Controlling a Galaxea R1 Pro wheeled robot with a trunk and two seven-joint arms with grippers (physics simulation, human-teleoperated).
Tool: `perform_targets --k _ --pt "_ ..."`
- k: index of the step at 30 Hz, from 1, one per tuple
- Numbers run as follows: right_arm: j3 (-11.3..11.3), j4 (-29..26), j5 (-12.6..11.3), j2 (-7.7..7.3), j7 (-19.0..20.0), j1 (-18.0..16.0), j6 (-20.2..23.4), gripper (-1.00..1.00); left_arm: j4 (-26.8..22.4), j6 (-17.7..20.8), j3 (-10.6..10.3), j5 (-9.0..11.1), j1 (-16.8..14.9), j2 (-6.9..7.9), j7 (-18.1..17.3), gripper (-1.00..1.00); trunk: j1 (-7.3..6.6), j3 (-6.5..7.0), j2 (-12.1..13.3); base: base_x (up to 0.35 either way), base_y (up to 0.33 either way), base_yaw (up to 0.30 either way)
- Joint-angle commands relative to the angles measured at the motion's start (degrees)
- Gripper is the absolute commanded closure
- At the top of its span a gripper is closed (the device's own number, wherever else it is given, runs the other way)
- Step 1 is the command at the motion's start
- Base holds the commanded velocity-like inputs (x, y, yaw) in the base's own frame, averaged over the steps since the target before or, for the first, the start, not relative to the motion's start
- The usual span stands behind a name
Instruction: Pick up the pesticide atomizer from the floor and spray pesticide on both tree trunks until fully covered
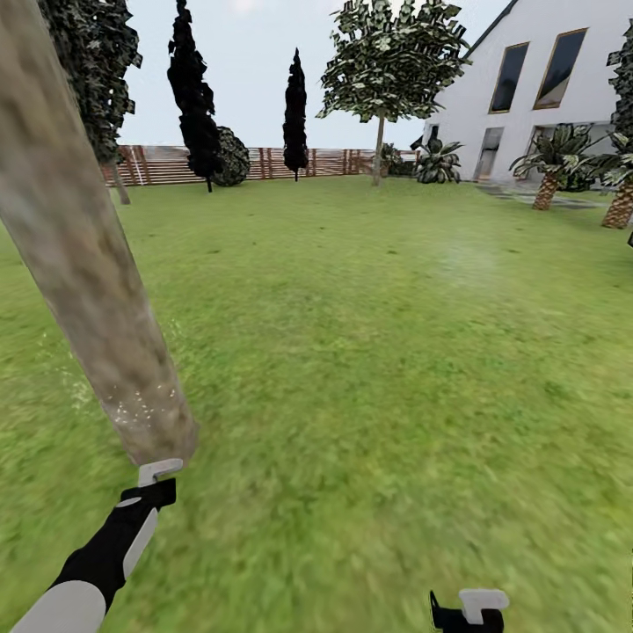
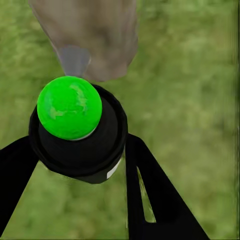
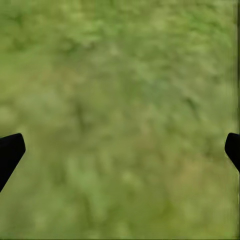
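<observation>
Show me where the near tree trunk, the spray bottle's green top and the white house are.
Near tree trunk [image 1: 97, 290], head view: middle of its mottled bark.
Green top [image 2: 69, 107], left wrist view: centre of the ball.
White house [image 1: 536, 123], head view: its wall below the windows.

No text, label, brand, number or sign can be read in any view. A small white patch sits on the side of the atomizer [image 2: 80, 135] body, but it is blank or too blurred to read.
</observation>
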Motion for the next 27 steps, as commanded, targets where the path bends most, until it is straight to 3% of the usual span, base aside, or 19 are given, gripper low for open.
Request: perform_targets --k 1,6,8,12,19,23,27 --pt "0.00 -0.02 -0.02 0.00 0.00 0.00 0.01 -1.00 0.00 -0.07 0.02 -0.01 0.00 0.00 0.01 1.00 0.00 0.00 0.00 0.061 -0.257 0.005" --pt "0.00 0.05 -0.03 0.00 -0.01 0.00 0.02 -1.00 -0.18 0.41 -0.33 0.04 -0.65 -0.07 -0.24 1.00 0.00 0.00 0.00 -0.149 -0.241 0.223" --pt "0.00 0.06 -0.03 0.00 -0.02 0.00 0.02 -1.00 -2.95 1.40 -0.30 -0.01 -0.64 -0.31 -0.24 1.00 0.00 0.00 0.00 -0.231 -0.200 0.276" --pt "0.00 0.06 -0.02 0.00 0.00 0.00 0.02 -1.00 -15.14 12.09 -0.05 -0.41 -0.36 0.27 -0.25 1.00 0.00 0.00 0.00 -0.246 -0.197 0.278" --pt "0.00 0.06 0.02 0.05 0.00 0.00 0.02 -1.00 -16.73 13.20 -0.42 -0.55 -1.24 -0.30 -0.33 1.00 0.00 0.00 0.00 -0.150 -0.133 0.278" --pt "0.00 0.06 0.02 0.01 0.00 0.00 0.02 -1.00 -14.99 14.70 -0.53 -0.49 -8.19 -0.43 -0.23 1.00 0.00 0.00 0.00 -0.005 -0.006 0.158" --pt "-0.02 0.06 0.04 -0.08 0.00 0.00 0.02 -1.00 -2.60 17.77 -0.55 -0.61 -20.39 0.05 -0.90 1.00 0.00 0.00 0.00 0.000 0.000 0.010"
